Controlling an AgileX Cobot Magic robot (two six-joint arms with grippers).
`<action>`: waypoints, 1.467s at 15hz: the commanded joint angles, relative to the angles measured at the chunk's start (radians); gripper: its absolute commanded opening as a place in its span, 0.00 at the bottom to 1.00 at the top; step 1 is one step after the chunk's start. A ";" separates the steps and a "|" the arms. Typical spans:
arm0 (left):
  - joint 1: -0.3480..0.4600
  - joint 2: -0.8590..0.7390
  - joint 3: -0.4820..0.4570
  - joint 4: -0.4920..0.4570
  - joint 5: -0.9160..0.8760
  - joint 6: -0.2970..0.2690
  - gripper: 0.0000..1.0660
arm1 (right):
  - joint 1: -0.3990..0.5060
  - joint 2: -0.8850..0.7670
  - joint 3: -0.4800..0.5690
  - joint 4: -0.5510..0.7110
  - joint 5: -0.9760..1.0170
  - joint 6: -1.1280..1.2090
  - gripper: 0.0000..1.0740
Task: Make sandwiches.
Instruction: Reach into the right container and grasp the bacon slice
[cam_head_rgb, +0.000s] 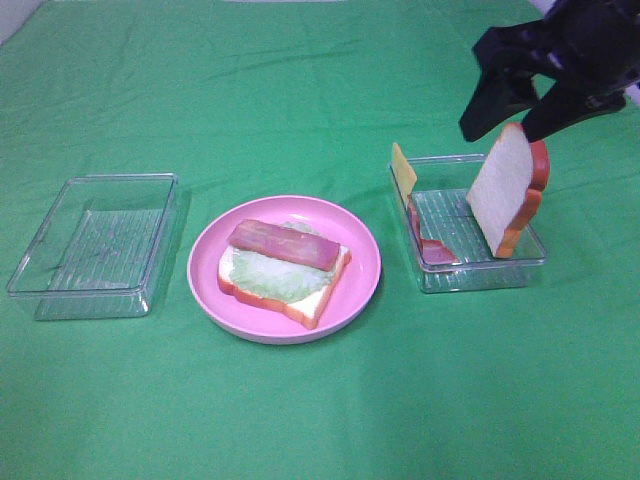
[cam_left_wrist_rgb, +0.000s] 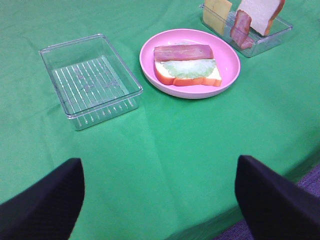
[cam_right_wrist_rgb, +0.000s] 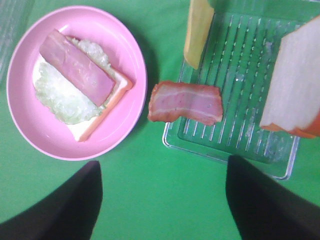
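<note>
1. The half-built sandwich sits on the pink plate in the middle of the green cloth. It is a slice of white bread with an orange-brown crust, lying flat.
2. Pale lettuce covers most of that slice, and a pink ham strip lies flat across the top of the lettuce.
3. The spare parts wait in the clear tray just right of the plate. A second bread slice stands on edge at the tray's right side, tilted.
4. A yellow cheese slice leans against the tray's left wall, and a bacon strip is propped near it, one end poking over the rim.
5. The right gripper hangs above that tray with its fingers spread wide. In its wrist view nothing lies between them, and the standing bread is off to one side.
6. The left gripper is also spread wide and holds nothing; below it is bare cloth near the table's edge.
7. Another clear tray sits left of the plate, set a little apart from it.
</note>
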 joint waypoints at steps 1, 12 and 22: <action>-0.002 -0.007 0.001 0.002 -0.011 0.003 0.73 | 0.094 0.125 -0.118 -0.112 0.090 0.125 0.62; -0.002 -0.007 0.001 0.002 -0.011 0.003 0.73 | 0.147 0.597 -0.474 -0.242 0.265 0.268 0.59; -0.002 -0.007 0.001 0.002 -0.011 0.003 0.73 | 0.147 0.619 -0.475 -0.266 0.240 0.294 0.11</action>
